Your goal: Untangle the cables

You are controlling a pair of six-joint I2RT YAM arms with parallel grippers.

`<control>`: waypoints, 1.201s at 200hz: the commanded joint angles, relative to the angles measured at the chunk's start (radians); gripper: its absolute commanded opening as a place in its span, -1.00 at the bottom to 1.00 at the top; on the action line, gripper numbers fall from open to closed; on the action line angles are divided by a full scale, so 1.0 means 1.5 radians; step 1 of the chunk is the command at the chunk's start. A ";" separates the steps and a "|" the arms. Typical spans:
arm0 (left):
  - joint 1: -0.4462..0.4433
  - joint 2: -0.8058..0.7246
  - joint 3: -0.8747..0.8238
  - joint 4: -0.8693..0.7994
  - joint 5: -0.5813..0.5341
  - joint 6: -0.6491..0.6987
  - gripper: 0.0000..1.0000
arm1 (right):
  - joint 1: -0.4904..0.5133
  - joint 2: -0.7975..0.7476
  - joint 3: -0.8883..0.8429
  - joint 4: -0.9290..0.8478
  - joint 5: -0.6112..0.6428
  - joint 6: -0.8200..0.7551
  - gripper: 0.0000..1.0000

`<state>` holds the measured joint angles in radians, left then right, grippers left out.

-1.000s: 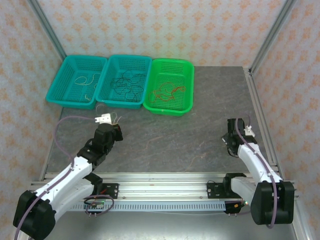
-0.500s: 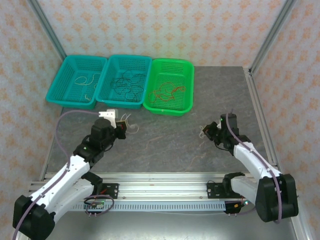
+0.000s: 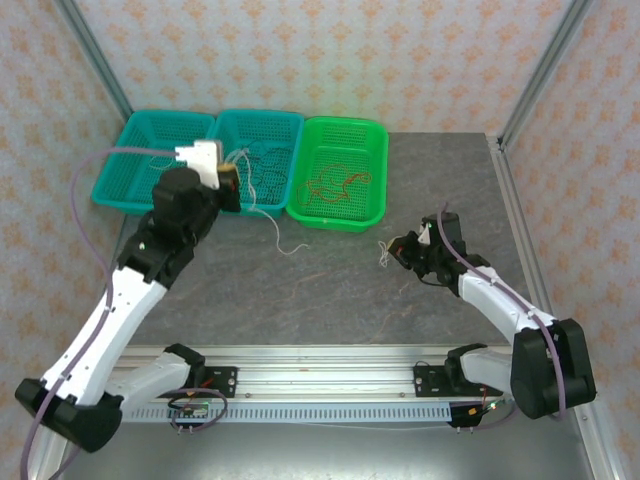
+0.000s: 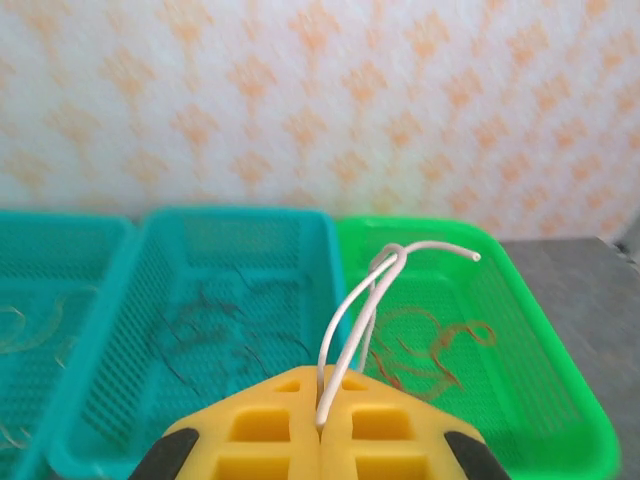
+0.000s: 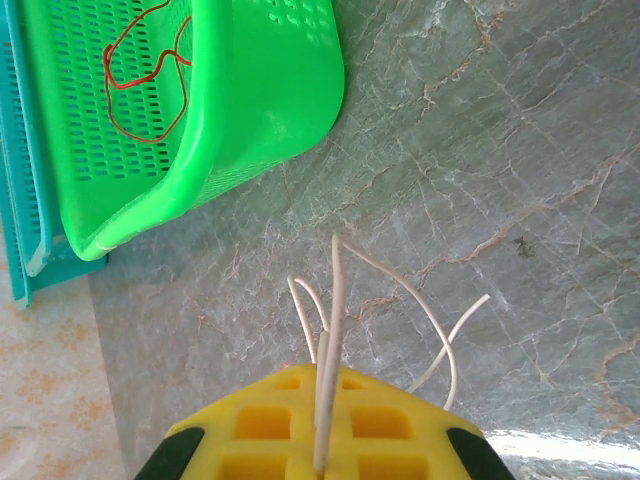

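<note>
Grey marbled surface (image 3: pixel 330 300), patterned walls behind. The left arm hides the near rim of the middle teal basket (image 3: pixel 262 113) at 11 o'clock, and the dark cables (image 4: pixel 220 325) inside it are hard to trace. A green basket (image 3: pixel 345 122) at 12 o'clock holds a red-orange cable (image 3: pixel 332 185). The left claw (image 3: pixel 228 180), pressed together, pinches a pale strand (image 4: pixel 390 258) above the baskets. The right claw (image 3: pixel 398 248), at 3 o'clock, is clamped on pale strands (image 5: pixel 333 320) over bare surface.

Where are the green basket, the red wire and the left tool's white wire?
green basket (image 3: pixel 338 219), top view, front wall.
red wire (image 3: pixel 330 186), top view, middle of its loops.
white wire (image 4: pixel 395 256), left wrist view, top bend.
</note>
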<state>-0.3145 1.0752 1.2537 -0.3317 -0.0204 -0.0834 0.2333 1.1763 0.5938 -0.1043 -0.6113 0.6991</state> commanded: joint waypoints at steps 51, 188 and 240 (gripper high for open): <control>0.219 0.268 0.336 0.000 0.005 0.069 -1.00 | 0.003 -0.048 0.008 -0.027 -0.001 -0.002 -1.00; 0.457 0.636 0.527 -0.054 0.210 -0.157 0.32 | 0.003 -0.116 0.032 -0.142 0.018 -0.039 -1.00; 0.440 0.419 0.329 0.098 0.332 -0.293 0.56 | 0.002 -0.117 0.018 -0.098 -0.006 -0.015 -1.00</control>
<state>0.3664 1.9244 1.8256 -0.3649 0.3531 -0.3882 0.2333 1.0142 0.6090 -0.2882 -0.6041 0.6571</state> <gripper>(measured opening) 0.770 0.038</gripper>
